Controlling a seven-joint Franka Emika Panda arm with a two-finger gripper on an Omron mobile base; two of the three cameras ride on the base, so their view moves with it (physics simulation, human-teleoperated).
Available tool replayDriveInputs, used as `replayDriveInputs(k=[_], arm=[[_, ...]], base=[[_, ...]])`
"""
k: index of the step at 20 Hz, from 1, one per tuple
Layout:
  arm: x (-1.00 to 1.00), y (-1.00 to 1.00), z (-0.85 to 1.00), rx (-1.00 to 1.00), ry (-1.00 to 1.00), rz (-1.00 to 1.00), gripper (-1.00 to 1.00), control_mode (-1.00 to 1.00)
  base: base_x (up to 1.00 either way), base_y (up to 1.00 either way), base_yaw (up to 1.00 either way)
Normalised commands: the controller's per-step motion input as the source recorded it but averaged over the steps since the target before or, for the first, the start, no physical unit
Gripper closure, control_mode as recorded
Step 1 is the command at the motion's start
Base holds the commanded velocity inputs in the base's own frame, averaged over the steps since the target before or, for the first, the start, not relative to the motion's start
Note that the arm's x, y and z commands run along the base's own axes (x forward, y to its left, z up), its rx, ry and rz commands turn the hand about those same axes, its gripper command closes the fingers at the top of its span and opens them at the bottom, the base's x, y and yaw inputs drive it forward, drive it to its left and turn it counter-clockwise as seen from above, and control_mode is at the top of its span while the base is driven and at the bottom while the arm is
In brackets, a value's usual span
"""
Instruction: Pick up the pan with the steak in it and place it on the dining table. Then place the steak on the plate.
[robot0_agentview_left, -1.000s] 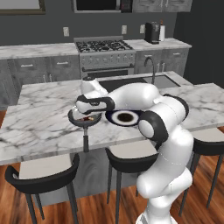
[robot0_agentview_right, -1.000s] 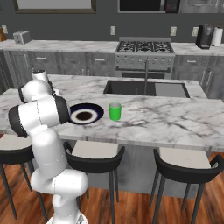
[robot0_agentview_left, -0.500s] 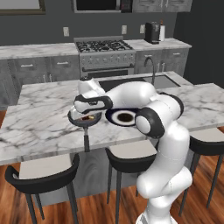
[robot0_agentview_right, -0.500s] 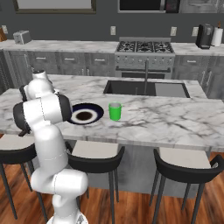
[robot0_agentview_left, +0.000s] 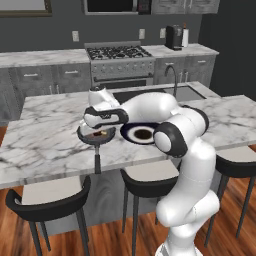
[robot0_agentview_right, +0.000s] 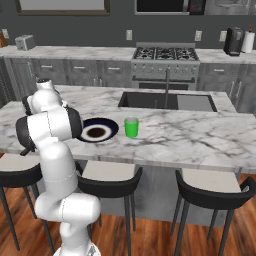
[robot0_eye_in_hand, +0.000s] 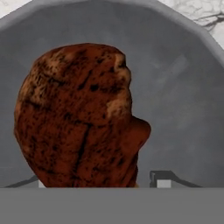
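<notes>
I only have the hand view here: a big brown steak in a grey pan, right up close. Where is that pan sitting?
Observer: The pan sits on the dining table, near its front edge, its black handle sticking out over that edge.
Operator: Is the plate anywhere close?
Observer: Yes, the plate lies on the same top, just beside the pan, with no steak on it.
Operator: Anything else near the plate?
Observer: A green cup stands upright next to it, on the side away from the pan.
Operator: And the gripper?
Observer: The gripper is down inside the pan, right over the steak; I cannot tell whether it is closed.
</notes>
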Motion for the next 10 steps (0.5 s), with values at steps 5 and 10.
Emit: replayDriveInputs(k=[5, 10], arm=[[0.00, -0.02, 0.47, 0.06, -0.01, -0.01, 1.00, -1.00], [-0.15, -0.30, 0.54, 0.02, -0.01, -0.06, 1.00, -1.00]], base=[[0.00, 0.00, 0.00], [0.00, 0.00, 0.00]])
